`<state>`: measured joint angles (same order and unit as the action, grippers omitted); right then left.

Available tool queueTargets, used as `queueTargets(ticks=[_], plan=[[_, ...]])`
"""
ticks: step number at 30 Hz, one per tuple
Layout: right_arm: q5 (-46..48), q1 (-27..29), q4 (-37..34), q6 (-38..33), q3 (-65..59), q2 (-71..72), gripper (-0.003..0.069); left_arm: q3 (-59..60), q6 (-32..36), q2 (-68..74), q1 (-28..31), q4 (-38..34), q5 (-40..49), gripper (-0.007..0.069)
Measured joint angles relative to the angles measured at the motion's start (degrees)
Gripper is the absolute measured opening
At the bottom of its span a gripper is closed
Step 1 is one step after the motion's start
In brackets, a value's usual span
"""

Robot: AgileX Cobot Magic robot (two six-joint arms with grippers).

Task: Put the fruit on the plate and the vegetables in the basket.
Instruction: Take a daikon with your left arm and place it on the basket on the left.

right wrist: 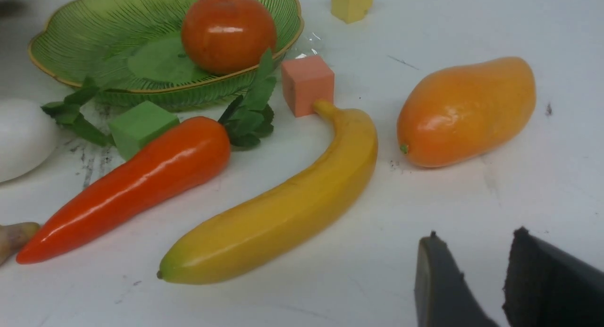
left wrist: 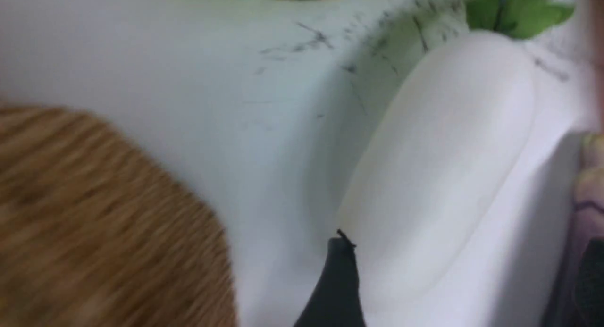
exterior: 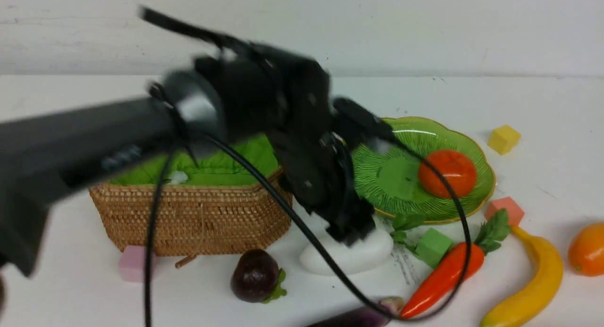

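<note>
Both fingers (left wrist: 337,284) of the left gripper (exterior: 351,235) stand wide astride the white radish (exterior: 373,254), lower centre of front view, just right of the basket (exterior: 188,213); right gripper (right wrist: 475,235) slightly parted, empty.

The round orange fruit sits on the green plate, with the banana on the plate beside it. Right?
No. The round orange fruit is on the green plate, but the banana lies on the table, off the plate; the right wrist view shows it.
</note>
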<state>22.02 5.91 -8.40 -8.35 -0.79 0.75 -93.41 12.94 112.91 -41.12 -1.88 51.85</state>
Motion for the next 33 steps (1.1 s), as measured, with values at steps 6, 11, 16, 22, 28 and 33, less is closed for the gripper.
queueTargets(ticks=[6, 11, 16, 22, 28, 33], plan=[[0.0, 0.0, 0.0, 0.0, 0.0, 0.0, 0.0238, 0.2, -2.1, 4.5, -2.0, 2.6, -4.4, 0.0605], [0.0, 0.0, 0.0, 0.0, 0.0, 0.0, 0.0238, 0.2, -1.9, 7.0, -2.0, 3.2, -5.9, 0.0598], [0.0, 0.0, 0.0, 0.0, 0.0, 0.0, 0.0238, 0.2, 2.6, 7.8, -1.9, 1.5, -4.8, 0.0535], [0.0, 0.0, 0.0, 0.0, 0.0, 0.0, 0.0238, -4.2, 5.9, 6.2, -1.9, -1.0, 3.8, 0.0535], [0.0, 0.0, 0.0, 0.0, 0.0, 0.0, 0.0238, -13.9, 9.1, -6.1, -1.4, 1.9, 13.1, 0.0535], [0.0, 0.0, 0.0, 0.0, 0.0, 0.0, 0.0238, -14.9, 12.5, -14.9, 6.4, 8.1, 18.7, 0.0535]])
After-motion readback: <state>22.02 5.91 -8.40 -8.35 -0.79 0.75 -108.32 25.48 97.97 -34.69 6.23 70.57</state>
